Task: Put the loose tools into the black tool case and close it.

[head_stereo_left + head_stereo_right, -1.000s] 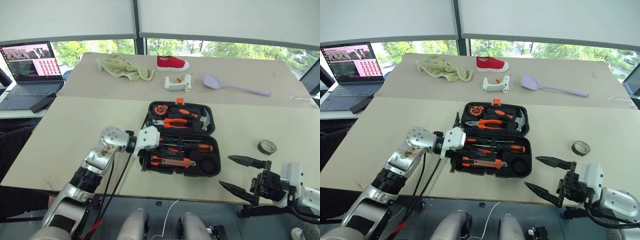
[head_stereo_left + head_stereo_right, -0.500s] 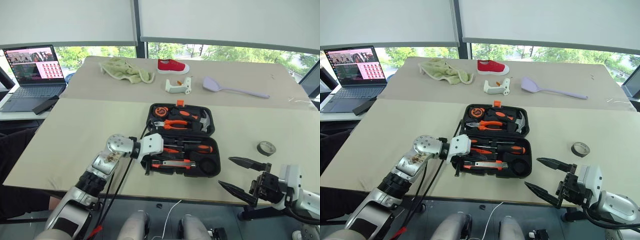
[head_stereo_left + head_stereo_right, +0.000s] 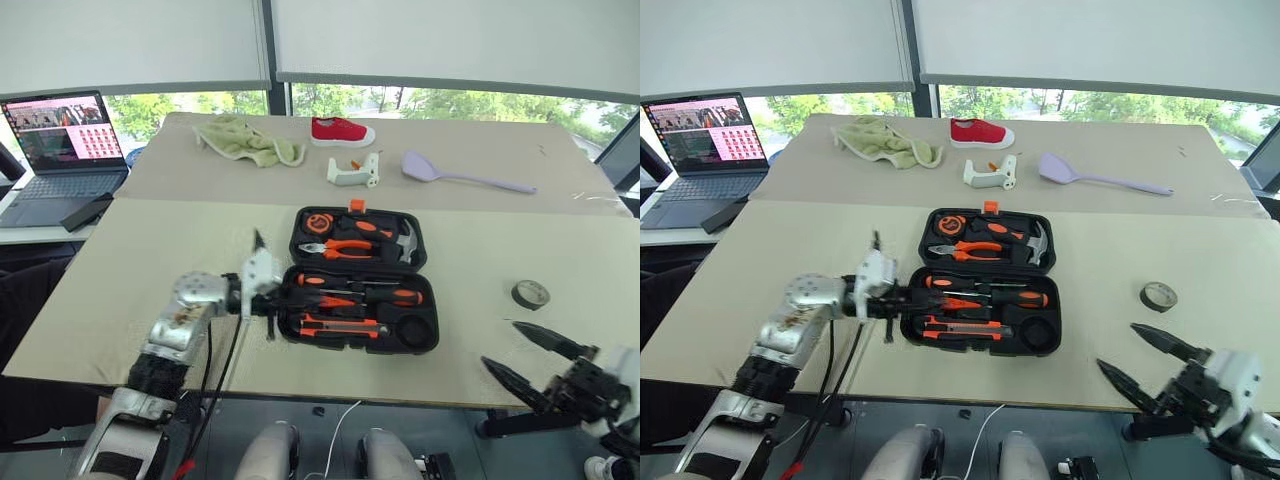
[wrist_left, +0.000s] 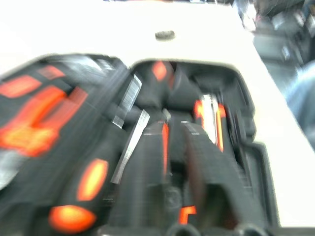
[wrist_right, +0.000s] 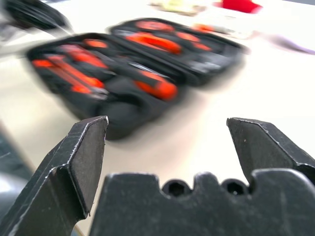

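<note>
beside the open black tool case (image 3: 360,280), the left gripper (image 3: 262,285) sits part-open and empty; right of it, the tape roll (image 3: 531,294) awaits the wide-open right gripper (image 3: 530,358).

The tool case (image 3: 425,335) beside the left hand (image 3: 262,285) was black, and the screwdrivers (image 3: 360,293) and utility knife (image 3: 340,325) inside it were orange and black. The tape roll (image 3: 531,294) beyond the black-fingered right hand (image 3: 530,358) was grey. The surface (image 3: 150,250) was pale beige. Farther from both hands lay a lilac spatula (image 3: 460,174), a red shoe (image 3: 342,131) with a white sole, a white bracket (image 3: 353,170) and a pale green cloth (image 3: 245,141).
</note>
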You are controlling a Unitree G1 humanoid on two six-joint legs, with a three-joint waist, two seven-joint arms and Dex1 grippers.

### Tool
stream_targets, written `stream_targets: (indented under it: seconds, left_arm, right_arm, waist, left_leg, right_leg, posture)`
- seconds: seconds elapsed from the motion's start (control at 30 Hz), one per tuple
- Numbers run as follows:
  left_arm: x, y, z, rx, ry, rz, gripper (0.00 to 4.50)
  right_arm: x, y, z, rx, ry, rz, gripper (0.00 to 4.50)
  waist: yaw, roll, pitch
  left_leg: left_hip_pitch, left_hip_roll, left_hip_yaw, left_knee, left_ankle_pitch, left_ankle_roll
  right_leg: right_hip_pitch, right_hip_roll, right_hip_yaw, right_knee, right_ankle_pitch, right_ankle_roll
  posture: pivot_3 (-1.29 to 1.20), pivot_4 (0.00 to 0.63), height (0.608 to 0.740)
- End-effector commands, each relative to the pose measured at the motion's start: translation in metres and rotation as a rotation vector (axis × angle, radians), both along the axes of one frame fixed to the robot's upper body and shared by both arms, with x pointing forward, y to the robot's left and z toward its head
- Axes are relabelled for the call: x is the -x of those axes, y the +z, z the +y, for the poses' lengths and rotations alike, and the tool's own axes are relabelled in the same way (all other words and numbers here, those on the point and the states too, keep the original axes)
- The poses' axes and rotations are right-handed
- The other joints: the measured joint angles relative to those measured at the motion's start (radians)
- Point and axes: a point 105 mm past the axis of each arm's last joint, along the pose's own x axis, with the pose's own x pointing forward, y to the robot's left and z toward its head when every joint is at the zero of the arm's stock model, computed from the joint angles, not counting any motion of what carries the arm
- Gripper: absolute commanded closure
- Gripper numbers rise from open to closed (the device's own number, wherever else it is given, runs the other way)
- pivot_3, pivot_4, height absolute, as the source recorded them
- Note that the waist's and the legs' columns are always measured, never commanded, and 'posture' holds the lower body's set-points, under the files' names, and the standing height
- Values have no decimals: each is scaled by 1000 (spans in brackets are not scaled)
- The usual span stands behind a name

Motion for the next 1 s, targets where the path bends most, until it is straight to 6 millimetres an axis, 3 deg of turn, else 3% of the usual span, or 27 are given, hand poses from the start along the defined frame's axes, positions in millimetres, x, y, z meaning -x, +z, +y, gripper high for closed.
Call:
stream_targets:
  seconds: [0.03,0.2,0.23,0.4,0.5,0.7,0.8,1.0]
  left_arm:
    - [21,15,23,124,-11,1,1998]
    - [28,1,55,135,61,63,222]
    - [28,0,59,138,70,64,101]
    - [28,9,49,182,50,53,101]
    - [28,11,36,187,20,55,101]
    - [36,11,14,172,-53,40,101]
    - [39,11,10,166,-72,30,0]
    - [42,14,7,164,-90,11,0]
  right_arm:
    - [16,-3,-33,61,-201,-37,0]
    - [10,-3,-42,100,-271,-45,0]
    - [3,0,-43,116,-264,-36,0]
    - [-55,27,-41,235,-135,82,0]
    - [-78,27,-37,339,-35,227,0]
    - [-122,19,-45,446,2,482,0]
    - [-133,15,-46,483,13,534,770]
    - [-145,14,-41,505,48,560,2781]
  waist:
    - [-2,1,-1]
    - [-7,4,-1]
    - [-7,4,-1]
    - [-21,4,-1]
    - [-19,4,-1]
    - [-11,3,1]
    - [-10,3,1]
    - [-15,3,1]
  left_leg:
    - [0,1,0,0,-1,0]
    - [1,2,1,-1,-1,-1]
    - [1,2,0,-1,-1,-1]
    - [2,2,5,0,-1,0]
    - [2,3,5,0,-1,0]
    - [-1,1,7,0,-2,0]
    - [-1,1,7,0,-2,1]
    - [-2,1,8,0,-2,1]
  right_leg:
    - [0,-1,0,-1,0,0]
    - [0,-3,1,-1,0,-3]
    - [0,-3,1,-1,0,-3]
    - [-1,-3,2,-1,0,-3]
    - [0,1,1,0,0,-3]
    - [-2,4,0,-1,0,-3]
    - [-1,3,0,-2,0,-2]
    - [-3,3,0,-1,0,-2]
  posture:
    - [0,150,740]
    - [0,150,740]
    - [0,150,740]
    - [0,150,740]
    - [0,150,740]
    - [0,150,740]
    - [0,150,740]
    - [0,150,740]
